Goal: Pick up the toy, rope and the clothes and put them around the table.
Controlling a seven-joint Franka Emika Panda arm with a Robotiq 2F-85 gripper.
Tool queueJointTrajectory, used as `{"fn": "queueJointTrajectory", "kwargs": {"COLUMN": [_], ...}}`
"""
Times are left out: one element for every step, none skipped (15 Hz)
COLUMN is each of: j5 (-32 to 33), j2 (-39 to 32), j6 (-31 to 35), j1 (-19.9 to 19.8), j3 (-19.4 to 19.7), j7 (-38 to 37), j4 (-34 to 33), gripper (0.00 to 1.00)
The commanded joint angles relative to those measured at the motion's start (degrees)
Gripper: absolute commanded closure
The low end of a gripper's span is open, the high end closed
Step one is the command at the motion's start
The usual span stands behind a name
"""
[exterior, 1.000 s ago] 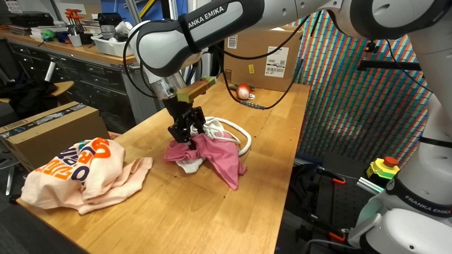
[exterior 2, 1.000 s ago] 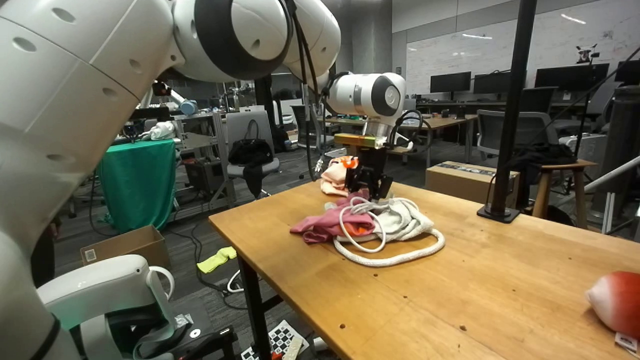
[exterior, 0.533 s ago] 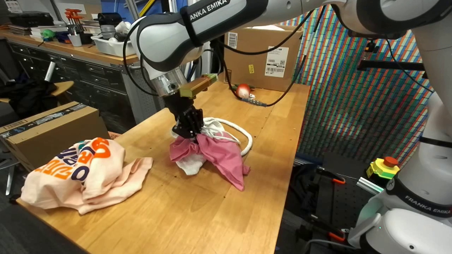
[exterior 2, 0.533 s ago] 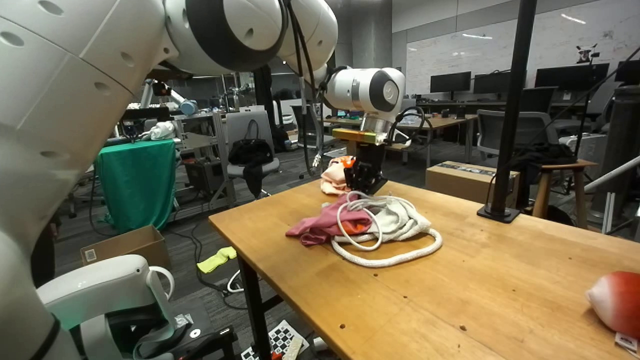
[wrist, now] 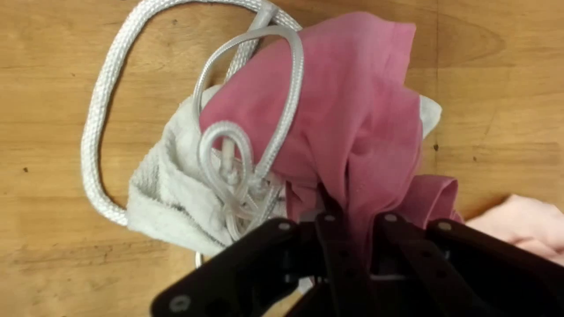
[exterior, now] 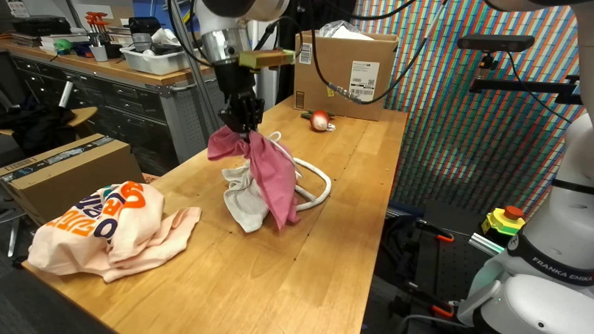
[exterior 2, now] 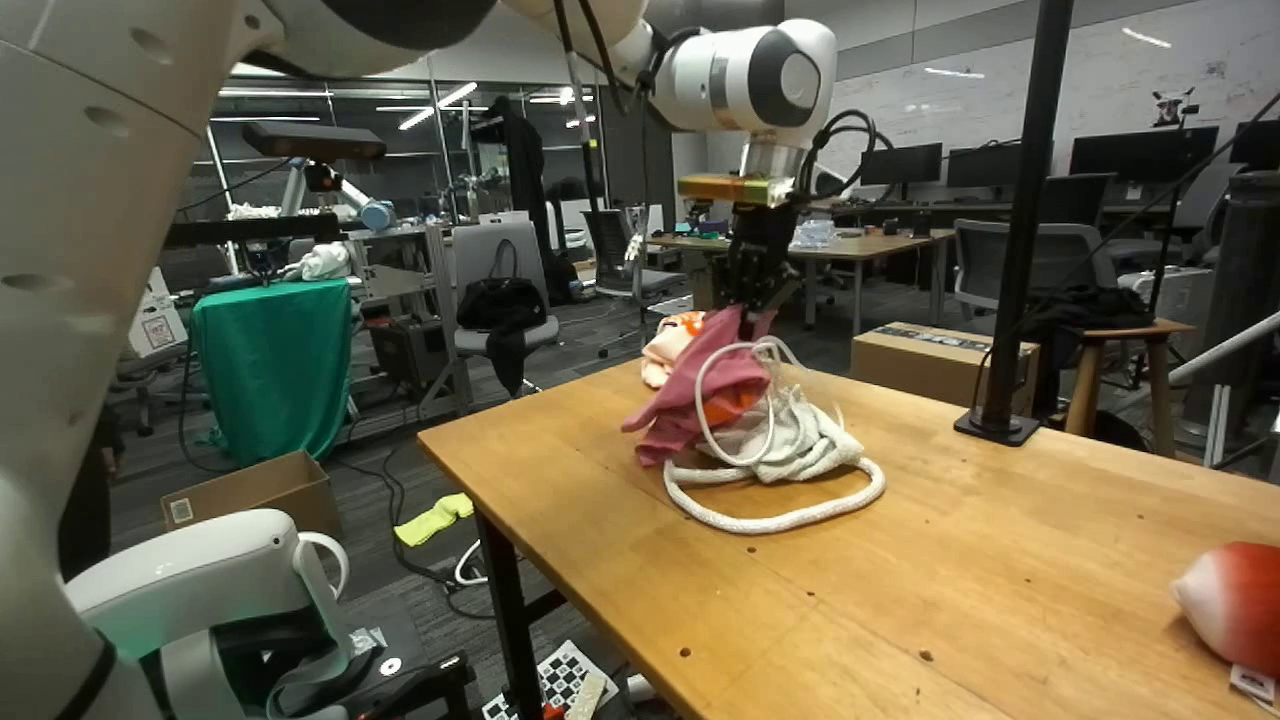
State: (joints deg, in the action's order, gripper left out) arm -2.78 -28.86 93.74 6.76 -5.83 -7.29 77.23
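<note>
Arm (exterior 2: 738, 82) arches over the table (exterior: 222, 287), 2 fingers (wrist: 338, 248) pointing down, pinching pink cloth (exterior: 273, 174).

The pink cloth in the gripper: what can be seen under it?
In the wrist view, off-white fabric pokes out from beneath the pink cloth on both sides. In an exterior view, an unidentified orange patch shows under its edge. The rest is covered and cannot be seen.

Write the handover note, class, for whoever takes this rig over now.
Hand: shut on the pink cloth, gripped part off the table.
Rope: loops over the pink cloth and off-white cloth.
Toy: near the labelled box.
Printed cloth: at a table corner.
Done: toy and printed cloth lie apart from the rest.
Left: likely set the pink cloth apart, then rope and off-white cloth.
</note>
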Motion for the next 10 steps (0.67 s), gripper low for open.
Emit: {"fn": "queueJointTrajectory", "kwargs": {"j5": [-4.6,-5.5,-6.5,-7.4,-8.5,-9.9,-11.4,-13.8,-16.4,-19.3], "j2": [8.4,9.8,11.1,12.2,13.2,14.1,14.8,15.4,15.7,16.1], "j6": [4.1,4.7,5.5,5.9,6.5,6.9,7.6,7.9,7.7,7.4], "j1": [-2.4,-3.0,-3.6,-4.1,-4.7,-5.1,-5.6,-6.3,-6.9,-7.7], "j3": [0.8,1.0,1.3,1.5,1.8,2.0,2.2,2.2,2.3,2.3], "j7": [0.5,0.3,0.2,0.1,0.3,-0.1,-0.3,0.2,0.2,1.0], "j4": [4.0,3.9,3.9,3.7,3.7,3.2,3.0,3.0,2.3,2.0], "gripper": [0.9,0.9,0.9,0.9,0.9,0.9,0.9,0.9,0.9,0.9]}}
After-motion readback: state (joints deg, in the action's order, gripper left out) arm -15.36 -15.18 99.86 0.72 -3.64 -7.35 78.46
